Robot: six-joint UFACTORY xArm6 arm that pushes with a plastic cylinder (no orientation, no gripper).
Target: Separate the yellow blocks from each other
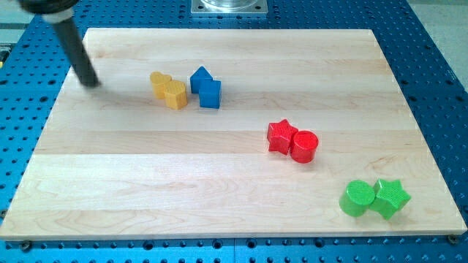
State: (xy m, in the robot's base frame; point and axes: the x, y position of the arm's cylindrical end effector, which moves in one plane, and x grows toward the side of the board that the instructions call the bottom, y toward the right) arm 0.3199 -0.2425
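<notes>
Two yellow blocks touch each other in the upper middle-left of the board: a yellow heart-like block point(160, 82) and a yellow hexagon block point(175, 95) just to its lower right. My tip point(91, 81) rests on the board at the upper left, well to the left of the yellow pair and apart from it. The dark rod slants up to the view's top left corner.
Two blue blocks point(206, 88) touch each other just right of the yellow pair. A red star point(281, 136) and red cylinder point(304, 146) sit at centre right. A green cylinder point(357, 199) and green star point(390, 197) lie near the bottom right. The wooden board point(234, 204) lies on a blue perforated table.
</notes>
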